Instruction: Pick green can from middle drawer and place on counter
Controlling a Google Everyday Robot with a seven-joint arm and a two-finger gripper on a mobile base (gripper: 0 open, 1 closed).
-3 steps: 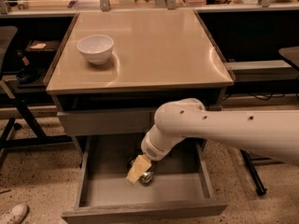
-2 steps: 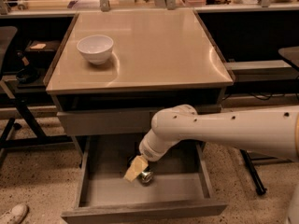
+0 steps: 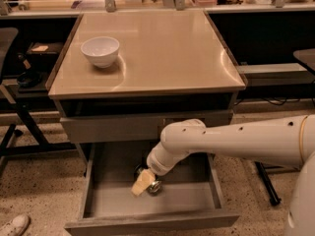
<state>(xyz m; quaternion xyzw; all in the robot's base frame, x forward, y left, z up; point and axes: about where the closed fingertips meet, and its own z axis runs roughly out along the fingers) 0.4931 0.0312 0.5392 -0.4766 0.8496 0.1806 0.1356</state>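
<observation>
**Now: gripper down in the open middle drawer, at the green can**

1. Middle drawer (image 3: 177, 198). Grey, shallow, pulled fully out towards the camera. Smooth floor, bare across its front half.
2. Gripper (image 3: 143, 182). Pale yellowish tip, inside the middle drawer, left of its centre and low over its floor. Whether it is spread or pressed together cannot be told.
3. Green can (image 3: 155, 186). On the floor of the middle drawer, touching or just beside the gripper on its right. Only a shiny rounded part shows; the rest is hidden behind the gripper and wrist.
4. Arm (image 3: 236, 139). Thick and white, entering from the right of the middle drawer and crossing above its right wall. It covers the back right part of the middle drawer.
5. Closed drawer front (image 3: 113, 128). Grey, directly above the back of the middle drawer, overhanging the rear of its floor.
6. Surface (image 3: 162, 53). Glossy beige cabinet top, well above the middle drawer.
7. White bowl (image 3: 100, 51). Upright on the surface, above and to the left of the middle drawer.
8. Black frame legs (image 3: 29, 124). Left of the middle drawer, well apart.
9. Black leg (image 3: 266, 181). Right of the middle drawer, under the arm.
10. Pale shoe (image 3: 15, 225). On the speckled floor, left of the middle drawer's front corner.
</observation>
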